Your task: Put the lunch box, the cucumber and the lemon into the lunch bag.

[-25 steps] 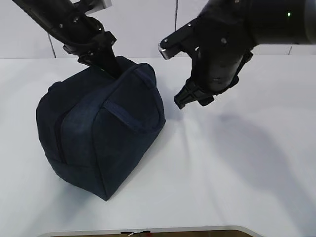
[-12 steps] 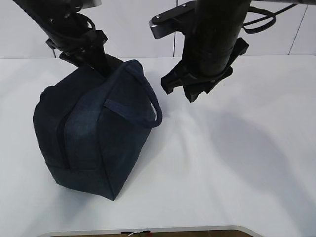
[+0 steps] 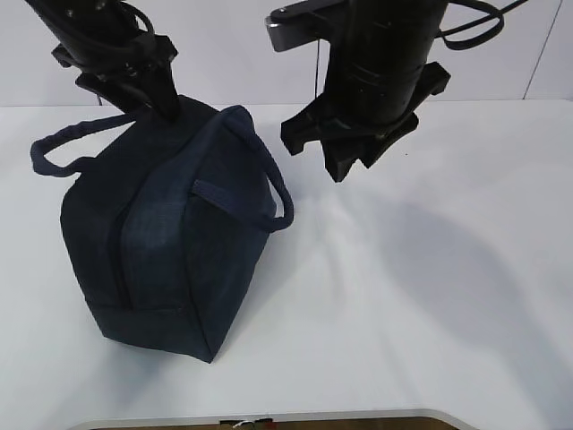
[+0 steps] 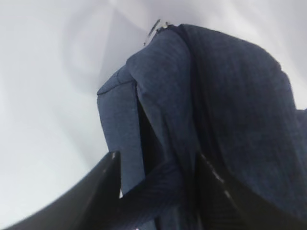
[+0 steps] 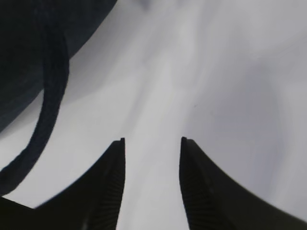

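The dark navy lunch bag (image 3: 170, 233) stands on the white table, its zipper (image 3: 116, 246) running down the front left face. My left gripper (image 3: 154, 100) hovers at the bag's top rear edge. In the left wrist view its jaws (image 4: 158, 160) stand apart over the bag (image 4: 230, 96), with a strap (image 4: 158, 184) lying loose between them. A silver zipper pull (image 4: 158, 26) shows at the far end. My right gripper (image 3: 338, 159) hangs open and empty above the table, right of the bag (image 5: 152, 141). The lunch box, cucumber and lemon are out of view.
One strap handle (image 3: 54, 148) droops off the bag's left side; the other (image 3: 260, 193) loops out on the right, also seen in the right wrist view (image 5: 50, 96). White table (image 3: 430, 296) stretches right and forward. A wall stands behind.
My left jaws have opened and let the strap go; it has fallen out to the bag's left. The right arm swung left, turned downward, and is still moving.
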You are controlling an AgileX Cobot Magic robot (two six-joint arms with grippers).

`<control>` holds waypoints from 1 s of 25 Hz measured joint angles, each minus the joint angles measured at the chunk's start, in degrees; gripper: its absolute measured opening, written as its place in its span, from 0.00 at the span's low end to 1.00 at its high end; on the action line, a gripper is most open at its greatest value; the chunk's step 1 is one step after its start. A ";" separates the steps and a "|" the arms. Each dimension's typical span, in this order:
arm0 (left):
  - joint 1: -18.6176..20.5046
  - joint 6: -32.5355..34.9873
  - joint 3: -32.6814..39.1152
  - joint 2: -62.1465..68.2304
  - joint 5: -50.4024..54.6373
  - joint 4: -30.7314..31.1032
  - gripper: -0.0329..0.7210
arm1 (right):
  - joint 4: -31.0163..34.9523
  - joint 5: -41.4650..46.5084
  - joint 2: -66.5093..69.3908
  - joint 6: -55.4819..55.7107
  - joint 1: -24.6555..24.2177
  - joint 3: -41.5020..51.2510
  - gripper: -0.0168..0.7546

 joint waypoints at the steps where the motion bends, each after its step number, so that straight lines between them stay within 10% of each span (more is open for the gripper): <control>1: 0.00 -0.40 0.00 -0.15 0.00 0.40 0.57 | 0.71 0.10 0.00 -0.12 0.00 -0.28 0.43; 25: 0.00 -2.77 9.88 -18.10 1.17 6.62 0.59 | 7.82 1.02 -6.94 -2.38 0.00 -0.93 0.43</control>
